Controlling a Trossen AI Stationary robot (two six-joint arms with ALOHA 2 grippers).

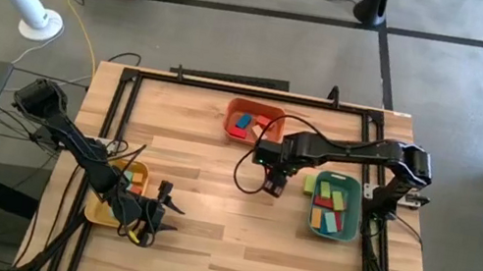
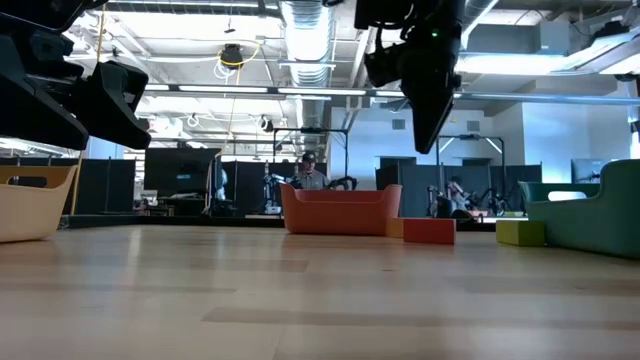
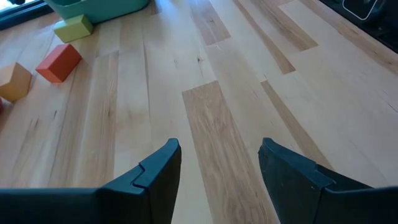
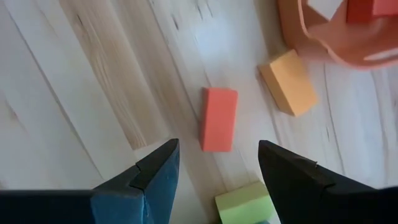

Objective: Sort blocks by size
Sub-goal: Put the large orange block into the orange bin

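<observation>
Three loose blocks lie flat on the wooden table between the orange tray (image 1: 254, 123) and the green tray (image 1: 333, 209): a red block (image 4: 218, 118), an orange block (image 4: 288, 82) and a yellow-green block (image 4: 245, 202). My right gripper (image 4: 217, 174) hangs open above the red block, pointing steeply down, clear of it. More blocks lie in the orange, green and yellow trays. My left gripper (image 3: 217, 168) stands open over bare table beside the yellow tray (image 1: 117, 188), with nothing between its fingers.
The low view shows the orange tray (image 2: 340, 210), the red block (image 2: 430, 231), the yellow-green block (image 2: 520, 232) and the green tray (image 2: 600, 215) in a row. A black frame (image 1: 116, 113) borders the table. Bare wood spreads across the middle and the near side.
</observation>
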